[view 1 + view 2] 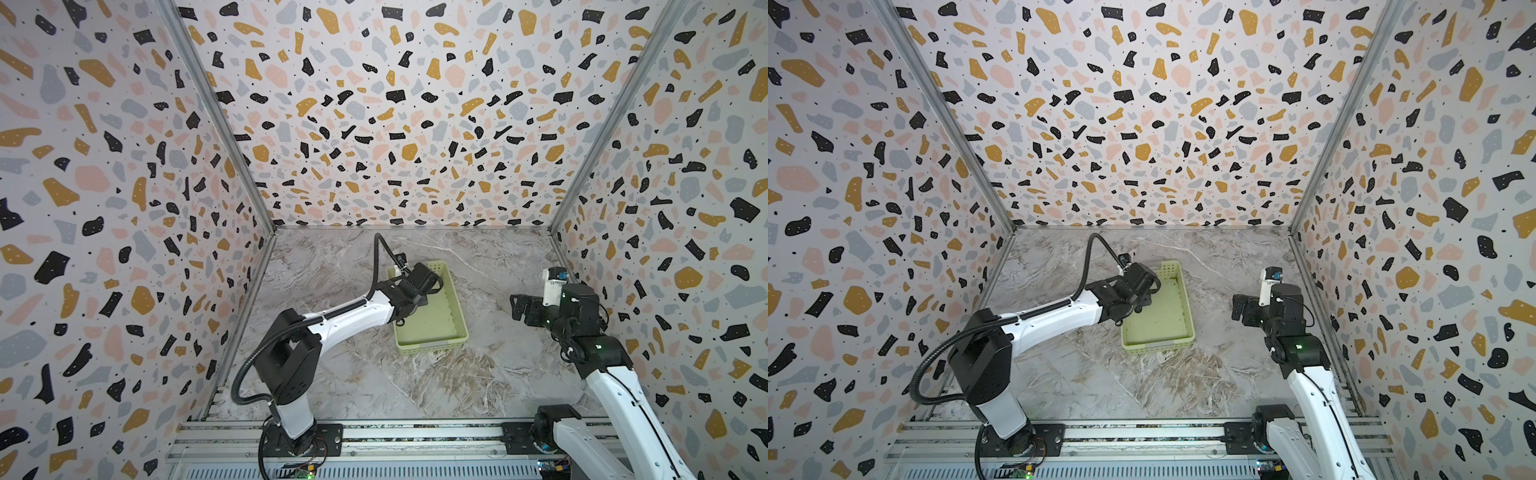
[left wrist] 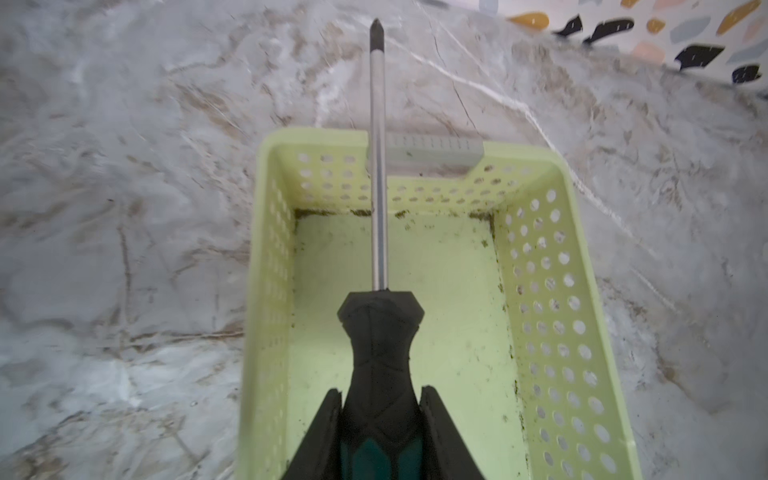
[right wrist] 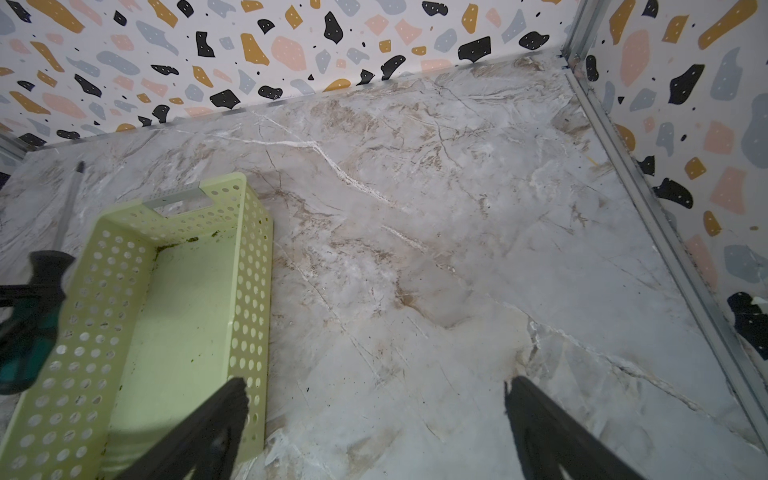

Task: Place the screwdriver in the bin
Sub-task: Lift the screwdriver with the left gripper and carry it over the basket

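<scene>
My left gripper (image 2: 381, 415) is shut on the screwdriver (image 2: 380, 345), clamping its black and teal handle from both sides. The tool hangs above the pale green bin (image 2: 552, 291), its steel shaft running over the end wall with the handle cut-out, the tip past the rim. In both top views the left gripper (image 1: 428, 277) (image 1: 1144, 279) hovers over the far left part of the bin (image 1: 442, 332) (image 1: 1160, 326) and hides the tool. The right wrist view shows the screwdriver (image 3: 45, 266) beside the bin's (image 3: 253, 270) left wall. My right gripper (image 3: 376, 390) (image 1: 517, 307) stands open, nothing between its fingers, to the right of the bin.
The bin's floor holds only dark specks of dirt. Marble-patterned tabletop (image 1: 415, 386) surrounds it. Terrazzo-patterned walls close in the back and both sides, with a metal rail (image 1: 415, 432) and the arm bases along the front.
</scene>
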